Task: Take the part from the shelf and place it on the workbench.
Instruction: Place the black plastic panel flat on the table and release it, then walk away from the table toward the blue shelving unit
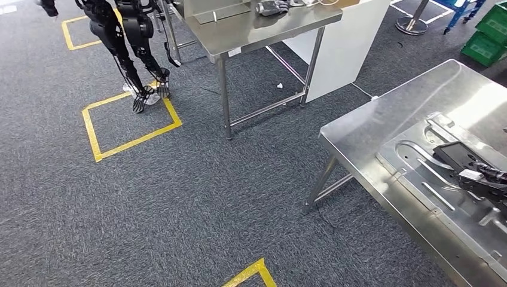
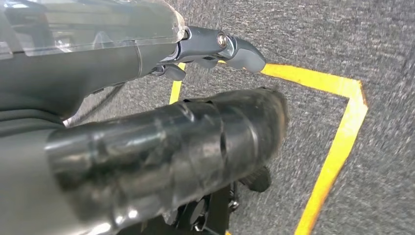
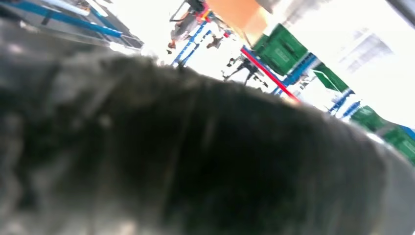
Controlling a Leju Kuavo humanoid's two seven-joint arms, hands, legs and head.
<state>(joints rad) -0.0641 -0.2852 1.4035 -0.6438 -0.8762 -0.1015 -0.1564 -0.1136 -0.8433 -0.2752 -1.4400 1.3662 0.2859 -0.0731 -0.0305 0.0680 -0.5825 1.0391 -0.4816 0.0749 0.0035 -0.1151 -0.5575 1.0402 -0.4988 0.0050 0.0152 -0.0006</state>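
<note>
A stamped sheet-metal part is seen lying flat on the steel bench, close to its near edge. The right robot hand is held in the air above the part beside a black block; whether its fingers grip the part cannot be told. The left robot hand hangs over the grey carpet and yellow floor tape, fingers apart, holding nothing. If the right robot hand snags the part, it could be dragged off the edge.
</note>
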